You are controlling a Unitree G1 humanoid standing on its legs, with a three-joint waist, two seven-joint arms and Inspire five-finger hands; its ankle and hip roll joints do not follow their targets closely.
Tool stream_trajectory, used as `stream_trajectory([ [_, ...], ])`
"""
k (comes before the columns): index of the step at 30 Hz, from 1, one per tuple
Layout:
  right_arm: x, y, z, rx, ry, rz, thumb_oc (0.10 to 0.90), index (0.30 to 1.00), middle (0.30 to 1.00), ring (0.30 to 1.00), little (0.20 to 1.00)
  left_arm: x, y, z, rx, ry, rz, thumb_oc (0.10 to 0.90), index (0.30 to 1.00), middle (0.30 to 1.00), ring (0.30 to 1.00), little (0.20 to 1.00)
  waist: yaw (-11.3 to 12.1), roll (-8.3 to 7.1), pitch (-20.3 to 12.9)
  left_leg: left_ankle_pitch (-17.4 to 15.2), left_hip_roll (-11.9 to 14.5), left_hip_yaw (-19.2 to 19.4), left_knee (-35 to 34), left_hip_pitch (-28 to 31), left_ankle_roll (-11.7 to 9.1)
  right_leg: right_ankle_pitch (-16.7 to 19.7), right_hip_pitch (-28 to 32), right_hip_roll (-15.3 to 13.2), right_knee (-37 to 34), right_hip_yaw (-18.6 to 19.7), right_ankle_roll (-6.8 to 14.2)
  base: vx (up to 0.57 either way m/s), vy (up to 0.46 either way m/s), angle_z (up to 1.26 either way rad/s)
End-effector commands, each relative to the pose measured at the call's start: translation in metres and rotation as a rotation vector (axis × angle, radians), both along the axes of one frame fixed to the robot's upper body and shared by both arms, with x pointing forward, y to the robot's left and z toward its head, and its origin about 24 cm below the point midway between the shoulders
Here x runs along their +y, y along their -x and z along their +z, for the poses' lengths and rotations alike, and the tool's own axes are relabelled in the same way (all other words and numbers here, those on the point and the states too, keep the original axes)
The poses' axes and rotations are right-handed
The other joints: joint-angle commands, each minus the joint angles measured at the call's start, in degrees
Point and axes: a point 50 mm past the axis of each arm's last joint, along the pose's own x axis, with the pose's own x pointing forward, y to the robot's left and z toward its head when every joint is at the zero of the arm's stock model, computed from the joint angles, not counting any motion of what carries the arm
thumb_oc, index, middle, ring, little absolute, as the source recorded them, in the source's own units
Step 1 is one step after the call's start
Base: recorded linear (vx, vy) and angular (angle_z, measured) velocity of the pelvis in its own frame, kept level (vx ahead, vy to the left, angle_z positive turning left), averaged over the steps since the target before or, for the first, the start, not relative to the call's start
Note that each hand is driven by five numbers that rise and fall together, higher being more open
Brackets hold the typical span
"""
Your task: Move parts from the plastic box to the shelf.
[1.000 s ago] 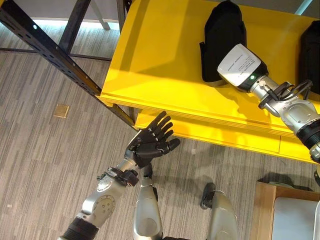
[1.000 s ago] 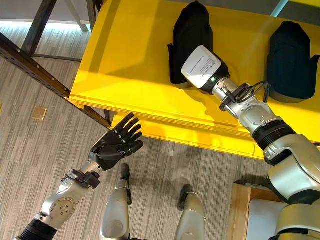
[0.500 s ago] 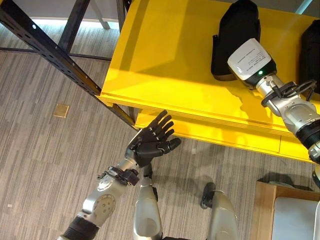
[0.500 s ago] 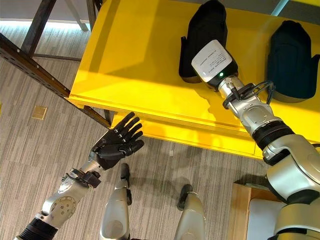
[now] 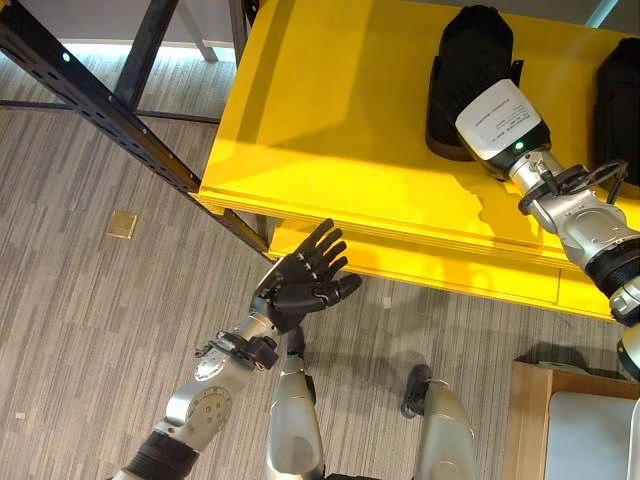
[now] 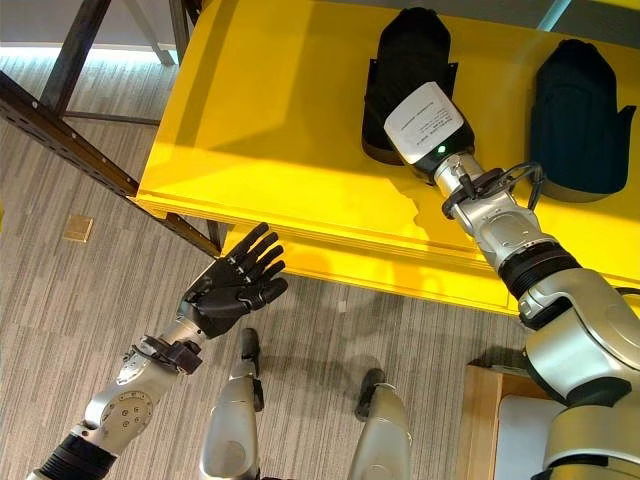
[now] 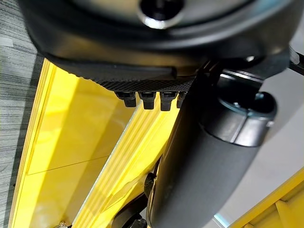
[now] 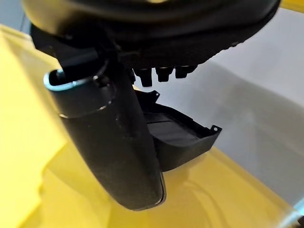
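Left hand (image 5: 300,285): near, below the yellow shelf (image 5: 330,130) edge, fingers spread, holding nothing.
Right hand (image 8: 114,142): far, over the shelf, beside the part; grip cannot be told.
Black moulded part (image 5: 470,75): on the shelf; likely light, rigid, smooth; best taken by its rim.
Second black part (image 6: 580,115): far right.

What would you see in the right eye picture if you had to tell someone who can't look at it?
The right robot hand reaches over a yellow shelf to a black part lying there, its fingers hidden behind its white wrist box. A second black part lies farther right on the shelf. The left robot hand hangs open over grey striped floor.
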Motion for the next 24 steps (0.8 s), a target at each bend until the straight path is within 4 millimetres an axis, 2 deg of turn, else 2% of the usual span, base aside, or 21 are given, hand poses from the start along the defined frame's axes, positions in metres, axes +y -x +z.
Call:
stream_trajectory([
  [1, 0.014, 0.006, 0.065, -0.205, 0.033, 0.062, 0.9, 1.0, 1.0, 1.0, 1.0, -0.017, -0.001, 0.033, -0.19, 0.112, -0.09, 0.9, 1.0, 1.0, 1.0, 1.0, 1.06, -0.38, -3.19, -6.78, 5.29, 2.6, 4.08, 3.63, -0.75, 0.52, -0.54, -2.8, 0.02, -3.37, 2.4, 0.0, 0.0, 0.0],
  [11, 0.021, 0.006, 0.056, -0.147, 0.052, 0.093, 0.9, 1.0, 1.0, 1.0, 1.0, -0.013, 0.001, 0.03, -0.187, 0.115, -0.079, 0.9, 1.0, 1.0, 1.0, 1.0, 1.29, -0.81, -3.41, -6.56, 5.52, 2.51, 3.97, 3.83, -0.9, 0.47, -0.09, -2.6, -0.1, -3.68, 2.46, 0.0, 0.0, 0.0],
  [18, 0.024, 0.006, 0.052, -0.134, 0.002, 0.098, 0.9, 1.0, 1.0, 1.0, 1.0, -0.014, 0.001, 0.031, -0.189, 0.118, -0.081, 0.9, 1.0, 1.0, 1.0, 1.0, 1.08, -1.15, -3.58, -6.56, 5.68, 2.53, 3.95, 4.08, -0.9, 0.66, 0.35, -2.19, -0.61, -3.38, 2.49, 0.0, 0.0, 0.0],
  [24, 0.023, 0.006, 0.049, -0.116, -0.123, 0.09, 0.9, 1.0, 1.0, 1.0, 1.0, -0.016, 0.0, 0.032, -0.194, 0.127, -0.075, 0.9, 1.0, 1.0, 1.0, 1.0, 0.49, -1.15, -3.57, -6.56, 5.68, 2.68, 3.78, 4.39, -0.85, 0.83, 0.65, -1.86, -1.12, -2.92, 2.59, 0.0, 0.0, 0.0],
])
